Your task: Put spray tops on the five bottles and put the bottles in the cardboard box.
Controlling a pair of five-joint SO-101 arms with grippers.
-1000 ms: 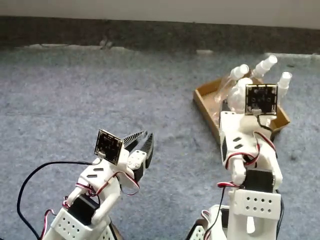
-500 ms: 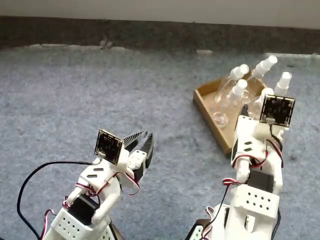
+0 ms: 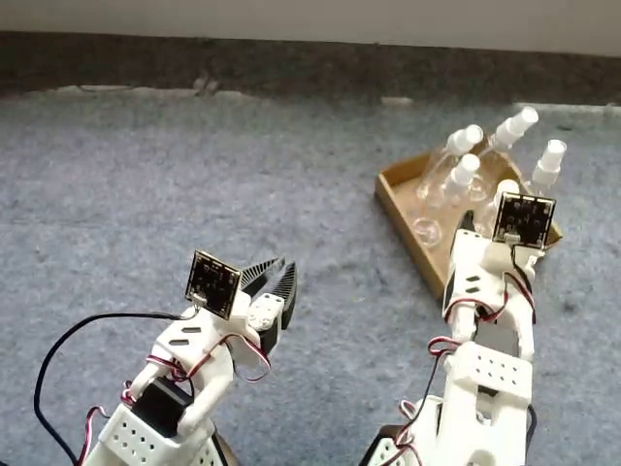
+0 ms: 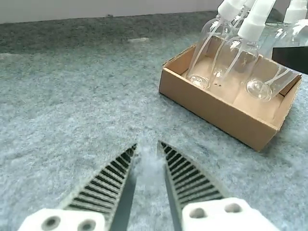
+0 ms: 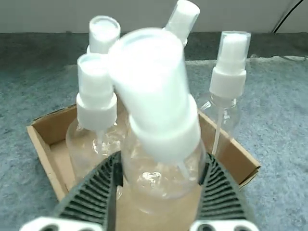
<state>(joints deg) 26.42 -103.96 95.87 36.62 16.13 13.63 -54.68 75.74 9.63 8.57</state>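
The right arm has pulled back from over the box's middle to its near corner, and the left arm has stayed put. The right tool (image 5: 161, 163) is clamped on a capped bottle (image 5: 159, 120) at the near side of the cardboard box (image 4: 216, 108), where four capped bottles (image 4: 231, 60) lean. The left tool (image 4: 147, 147), slightly apart, hovers over the grey counter (image 4: 72, 96).

The left arm (image 3: 194, 359) is folded low, its wrist tipped forward; the left gripper (image 4: 147, 146) points ahead and downward, its ribbed jaws slightly parted, a narrow gap at the tips and nothing between them; the right arm (image 3: 485, 320) stretches straight forward; the right gripper (image 5: 160, 163) clamps a bottle (image 5: 154, 110), one jaw against each side of its clear body.
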